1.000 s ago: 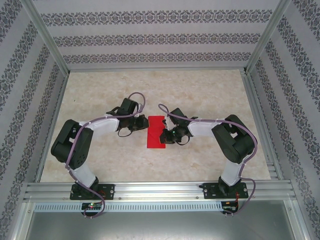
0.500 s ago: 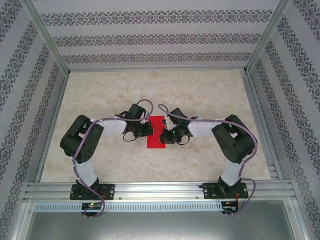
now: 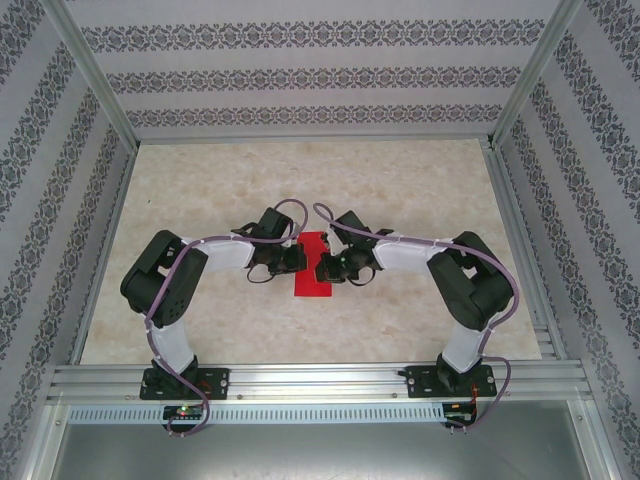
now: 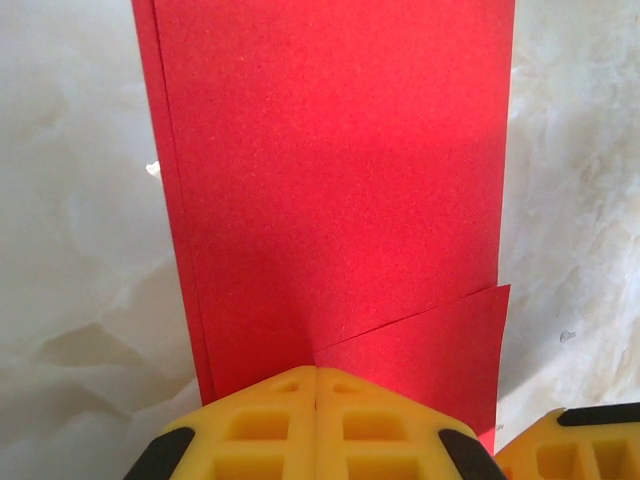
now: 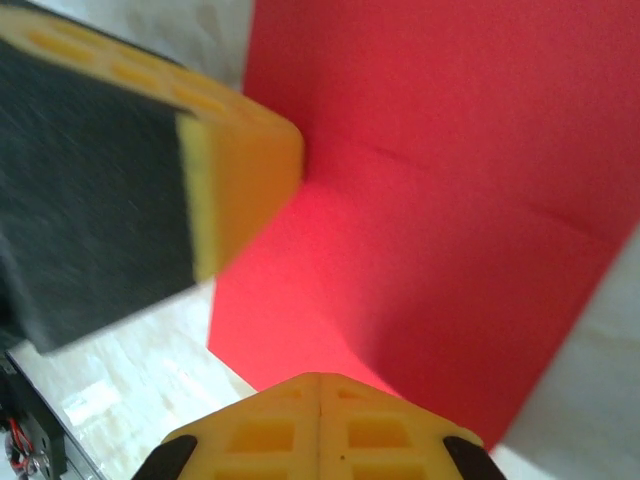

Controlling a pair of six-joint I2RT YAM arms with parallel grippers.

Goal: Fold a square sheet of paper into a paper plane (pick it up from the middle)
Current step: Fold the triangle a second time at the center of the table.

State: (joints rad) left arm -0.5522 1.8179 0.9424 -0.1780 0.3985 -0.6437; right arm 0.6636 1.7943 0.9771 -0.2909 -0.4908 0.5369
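Note:
The square sheet of paper [image 3: 312, 278] lies folded into a narrow red strip on the marble table, between both grippers. In the left wrist view the red paper [image 4: 335, 180] shows doubled layers on its left edge and a slanted flap at the lower right. My left gripper [image 4: 316, 375] is shut, its yellow tips over the middle of the paper where a crease ends. My right gripper [image 5: 320, 382] is shut too, tips at the paper [image 5: 440, 230], part of which stands raised. From above, the left gripper [image 3: 297, 258] and the right gripper [image 3: 322, 266] face each other across the strip.
The left gripper's yellow and black finger [image 5: 235, 170] shows close in the right wrist view. Patterned walls and an aluminium frame [image 3: 320, 378] enclose the marble tabletop [image 3: 400, 190], which has free room all round the paper.
The left arm moved its gripper down and slightly inward from the paper's left edge. The right gripper edged slightly left and away. The paper's visible strip became narrower between them.

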